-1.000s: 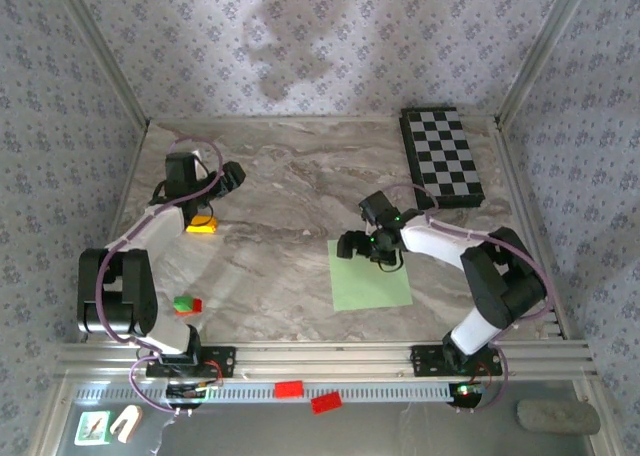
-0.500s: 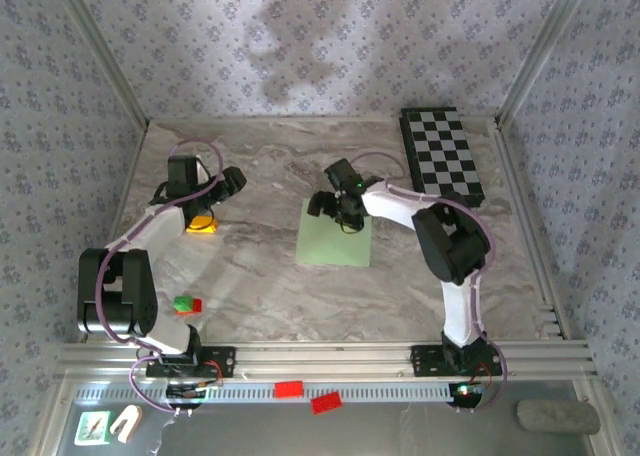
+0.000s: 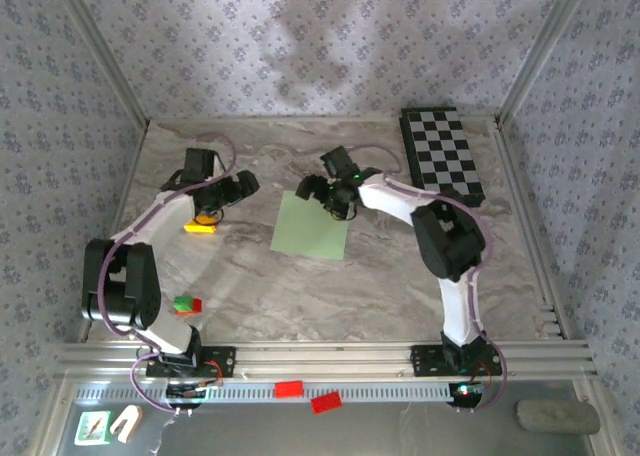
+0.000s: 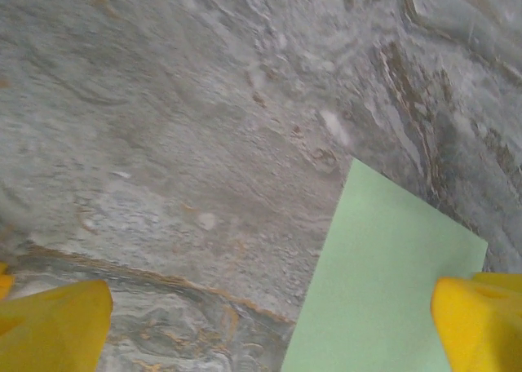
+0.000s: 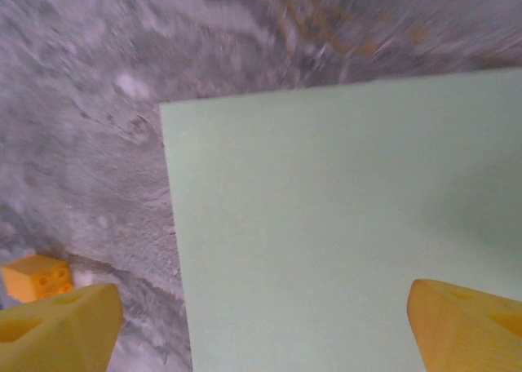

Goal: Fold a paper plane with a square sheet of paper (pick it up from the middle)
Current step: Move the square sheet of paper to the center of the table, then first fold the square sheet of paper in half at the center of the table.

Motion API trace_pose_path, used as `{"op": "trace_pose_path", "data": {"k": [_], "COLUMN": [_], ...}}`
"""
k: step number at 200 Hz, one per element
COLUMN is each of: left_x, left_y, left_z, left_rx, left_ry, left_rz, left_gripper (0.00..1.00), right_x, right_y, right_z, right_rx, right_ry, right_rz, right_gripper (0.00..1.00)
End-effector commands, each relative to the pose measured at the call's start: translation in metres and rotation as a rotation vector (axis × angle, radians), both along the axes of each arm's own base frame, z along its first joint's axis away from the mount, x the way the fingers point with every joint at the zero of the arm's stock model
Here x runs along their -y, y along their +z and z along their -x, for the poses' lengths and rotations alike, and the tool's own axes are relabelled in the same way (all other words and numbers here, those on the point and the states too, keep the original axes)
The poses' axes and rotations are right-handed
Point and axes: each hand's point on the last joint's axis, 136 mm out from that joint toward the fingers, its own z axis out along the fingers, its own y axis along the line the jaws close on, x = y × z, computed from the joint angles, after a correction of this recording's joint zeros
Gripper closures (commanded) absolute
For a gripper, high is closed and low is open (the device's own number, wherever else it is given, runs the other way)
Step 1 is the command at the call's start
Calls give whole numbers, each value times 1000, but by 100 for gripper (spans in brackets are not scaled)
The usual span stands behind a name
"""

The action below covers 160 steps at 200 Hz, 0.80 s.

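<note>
Square sheet of paper (image 3: 311, 227) lies flat beneath the right end effector (image 3: 325, 198).

Square sheet of paper (image 3: 312, 226): light green, plain, unfolded, lying flat on marble tabletop (image 3: 250, 276), mid-table toward far side, edges skewed slightly.

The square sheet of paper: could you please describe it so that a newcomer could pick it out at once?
On the marble table, look left of the checkered board toward the middle. The square sheet of paper lies flat there, at the right gripper. It alone is broad, thin and pale green, unlike the small yellow block to its left.
</note>
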Motion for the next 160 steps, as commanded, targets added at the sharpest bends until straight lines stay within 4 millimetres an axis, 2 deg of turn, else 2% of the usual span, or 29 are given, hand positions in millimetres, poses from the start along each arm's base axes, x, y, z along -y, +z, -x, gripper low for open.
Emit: {"op": "trace_pose_path", "data": {"k": [1,31,49,69,73,105,160], "left_x": [23,68,95,121,127,155,182], "left_y": [-9,-25,-33,-43,-45,-58,-79], "left_z": [12,17,17,20,21,23,29], "left_rx": [-81,-149,-169,-205,-208,-240,-302], "left_ry": [-111,-240,-297,-351,-361,-417,-488], "left_rz": [-111,-251,-312,-349,-354,-413,-460], "left_gripper": [0,0,0,2,2,3,5], "right_x": [50,108,132,148,153,164,174], "right_y": [40,28,25,28,16,9,0], "right_z": [-11,-6,-2,-1,7,11,13], "right_rx": [132,138,141,152,128,108,75], "right_ry": [-36,-62,-77,-102,-99,-122,-155], "right_rz": [41,167,228,264,279,296,305], "right_gripper": [5,0,0,0,0,0,0]}}
